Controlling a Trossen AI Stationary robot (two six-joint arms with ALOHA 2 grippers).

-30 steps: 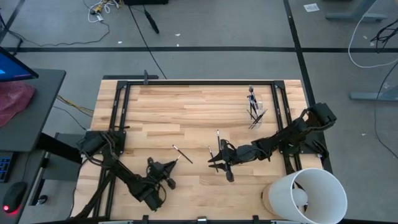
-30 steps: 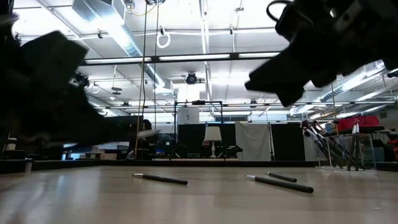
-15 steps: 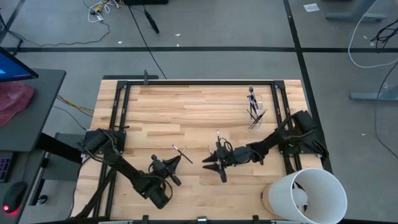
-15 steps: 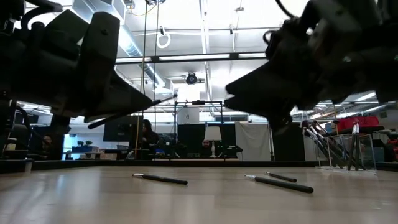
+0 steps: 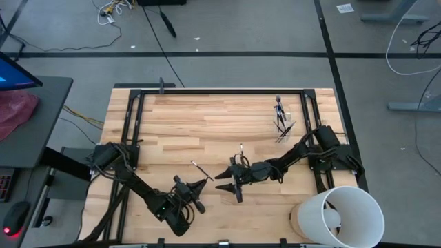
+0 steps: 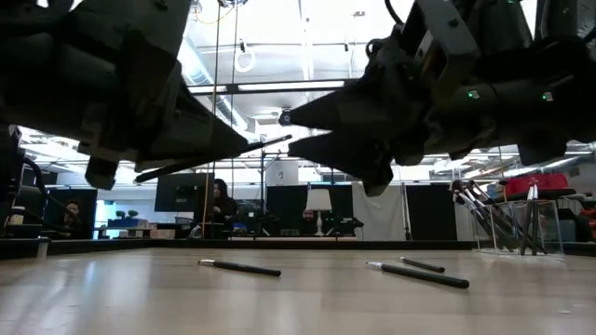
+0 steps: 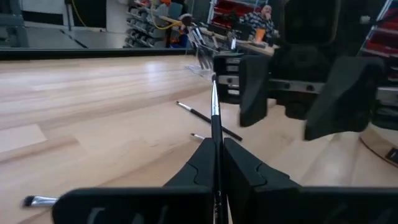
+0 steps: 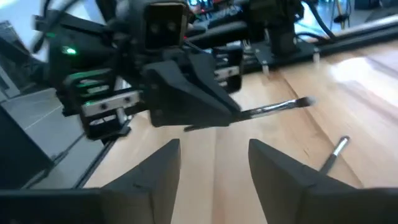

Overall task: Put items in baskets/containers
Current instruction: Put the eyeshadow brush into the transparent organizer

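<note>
My left gripper [image 5: 202, 183] is near the table's front middle, shut on a slender dark brush [image 7: 214, 118] whose silver-collared bristle end [image 8: 303, 102] sticks out toward my right gripper [image 5: 219, 182]. The right gripper faces it from the table's right, open, its fingers [image 7: 252, 93] just short of the brush's tip and touching nothing. Three more brushes [image 6: 239, 268] [image 6: 419, 274] [image 6: 421, 264] lie flat on the wood. The clear cup [image 5: 282, 122] stands at the far right with several brushes upright in it. My left gripper pinches the brush's dark handle [image 7: 216, 163] between its two fingers. The brush lies along the fingers and runs out past their tips toward the table's right. It is lifted clear of the table, nearly level, its free end [image 6: 279, 140] a little raised.
A large white bucket [image 5: 339, 215] stands at the near right corner. A black metal frame [image 5: 220, 91] runs along the table's far and side edges. People sit in the room beyond the table [image 6: 219, 200].
My right gripper has moved toward the table's left, up to the left gripper, and has opened wider. My left gripper has carried the brush toward the table's right, clear of the table, still shut on it.
</note>
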